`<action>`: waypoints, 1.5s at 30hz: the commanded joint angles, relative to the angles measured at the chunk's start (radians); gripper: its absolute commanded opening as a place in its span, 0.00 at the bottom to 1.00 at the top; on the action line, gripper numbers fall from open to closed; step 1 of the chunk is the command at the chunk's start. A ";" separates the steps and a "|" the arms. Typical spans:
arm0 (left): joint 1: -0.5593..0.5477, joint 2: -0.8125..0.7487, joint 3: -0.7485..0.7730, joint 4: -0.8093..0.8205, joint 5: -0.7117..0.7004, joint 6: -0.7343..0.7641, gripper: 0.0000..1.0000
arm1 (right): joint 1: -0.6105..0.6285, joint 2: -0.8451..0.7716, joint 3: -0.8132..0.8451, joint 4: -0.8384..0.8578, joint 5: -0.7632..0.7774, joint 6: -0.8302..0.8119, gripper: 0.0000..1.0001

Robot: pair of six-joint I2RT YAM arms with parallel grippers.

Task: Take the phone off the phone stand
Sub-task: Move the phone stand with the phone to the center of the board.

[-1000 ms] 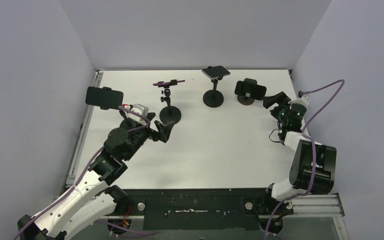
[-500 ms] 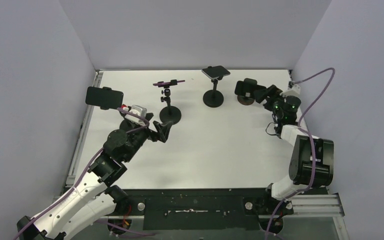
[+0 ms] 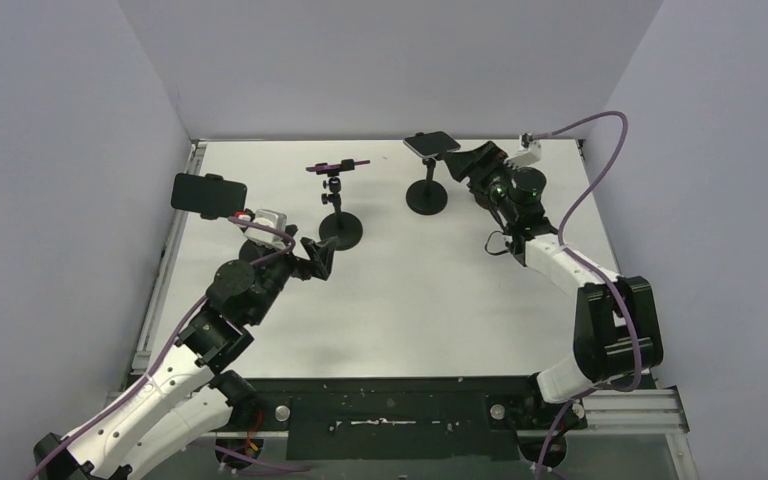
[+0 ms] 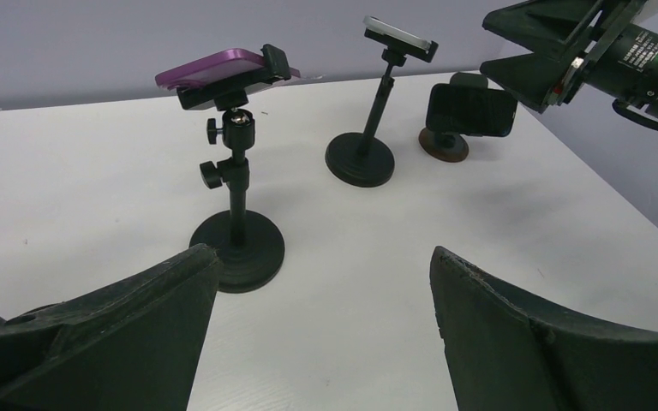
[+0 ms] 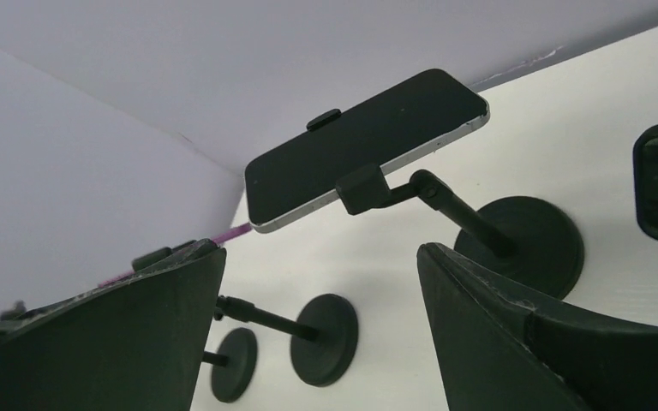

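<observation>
Several phones sit on black stands. A silver-edged phone (image 3: 432, 143) on a tall stand is nearest my right gripper (image 3: 468, 161), which is open and empty just to its right. In the right wrist view this phone (image 5: 368, 150) lies above and ahead of the open gripper (image 5: 317, 253). A purple phone (image 3: 338, 165) sits on the middle stand. My left gripper (image 3: 320, 257) is open and empty, raised beside that stand. A black phone (image 3: 208, 195) sits on the far-left stand. Another black phone (image 4: 471, 110) on a low stand shows in the left wrist view.
The silver-edged phone's stand base (image 3: 426, 197) stands at the back middle. The low stand is hidden behind my right wrist in the top view. Grey walls close the table at the left, back and right. A purple cable (image 3: 585, 150) loops above the right arm.
My right gripper has swung left from the right side, past the low stand, to beside the silver-edged phone. My left gripper has barely moved.
</observation>
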 commanded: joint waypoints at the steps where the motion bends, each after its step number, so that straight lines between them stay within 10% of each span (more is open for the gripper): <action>1: -0.005 -0.016 0.001 0.027 -0.018 0.002 0.90 | 0.021 0.021 0.059 0.068 0.055 0.292 0.85; 23: -0.006 -0.006 0.005 0.010 -0.054 0.006 0.90 | 0.006 0.198 0.268 -0.210 0.222 0.538 0.77; 45: -0.004 0.046 0.009 0.016 -0.065 0.028 0.90 | -0.008 0.431 0.365 0.053 0.158 0.703 0.53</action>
